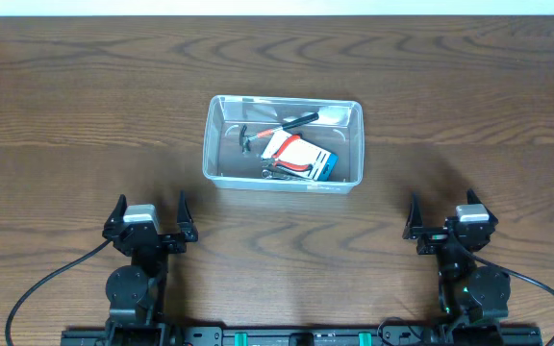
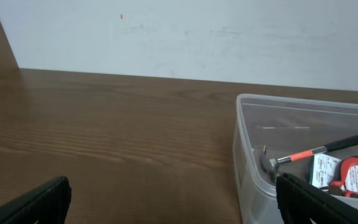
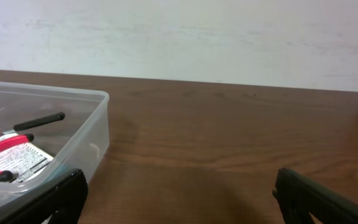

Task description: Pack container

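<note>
Ahead of and between both grippers: container (image 1: 344,135) holds hammer (image 1: 277,128), pliers (image 1: 291,167), white-and-blue box (image 1: 306,154). Left gripper (image 1: 150,208) and right gripper (image 1: 443,211) wide apart, empty. No loose items visible; packing apparently complete.

Dark wood-grain table (image 1: 65,115). Clear container (image 1: 284,183) set flat near middle, closer to far edge, well apart from left and right edges.
</note>
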